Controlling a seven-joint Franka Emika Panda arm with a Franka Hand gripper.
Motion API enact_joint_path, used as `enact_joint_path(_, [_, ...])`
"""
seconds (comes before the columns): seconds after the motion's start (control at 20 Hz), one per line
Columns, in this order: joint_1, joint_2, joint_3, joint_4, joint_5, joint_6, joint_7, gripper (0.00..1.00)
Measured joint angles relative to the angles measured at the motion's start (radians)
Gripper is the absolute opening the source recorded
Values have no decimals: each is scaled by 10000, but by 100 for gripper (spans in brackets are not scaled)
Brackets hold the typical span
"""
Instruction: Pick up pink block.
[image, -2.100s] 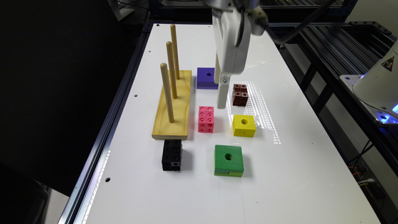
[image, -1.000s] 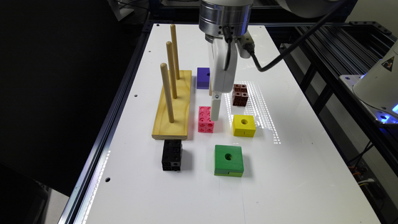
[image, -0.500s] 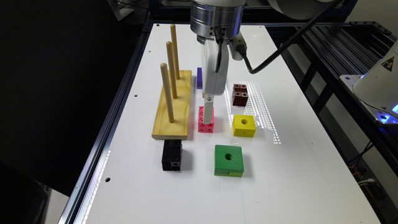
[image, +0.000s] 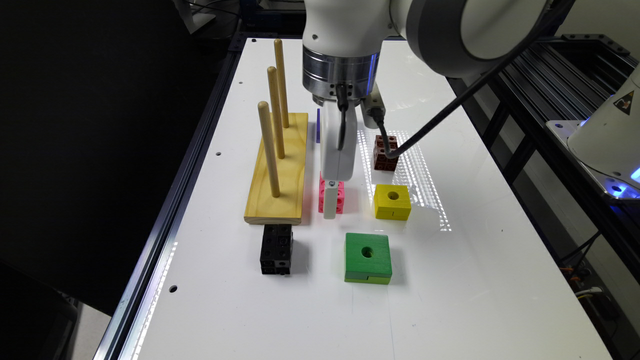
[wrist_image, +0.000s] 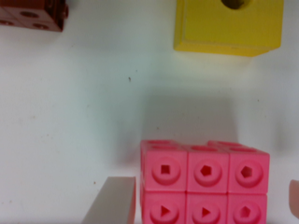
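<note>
The gripper (image: 330, 210) has been dropped around the pink block (wrist_image: 204, 184), fingers spread either side, not clamped yet; squeeze comes next.

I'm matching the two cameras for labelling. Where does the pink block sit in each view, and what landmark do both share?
Exterior view: the pink block sits on the white table under the gripper, between the wooden peg base and the yellow block.
Wrist view: the pink block sits with a finger at either end.
Shared landmark: the yellow block.
</note>
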Motion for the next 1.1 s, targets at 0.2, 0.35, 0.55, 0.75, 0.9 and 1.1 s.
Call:
enact_joint_path(0.2, [1,237,-12,9,-13,105,0,100])
enact_joint_path(0.35, [0,416,-22,71,-55,260,-3,0])
enact_joint_path(0.55, [0,416,-22,71,-55,260,-3,0])
enact_joint_path(0.75, [-1,415,-25,70,-60,249,-3,0])
enact_joint_path(0.9, [-1,409,-33,69,-70,232,-3,0])
enact_joint_path(1.1, [-1,243,-36,68,-72,111,-3,0])
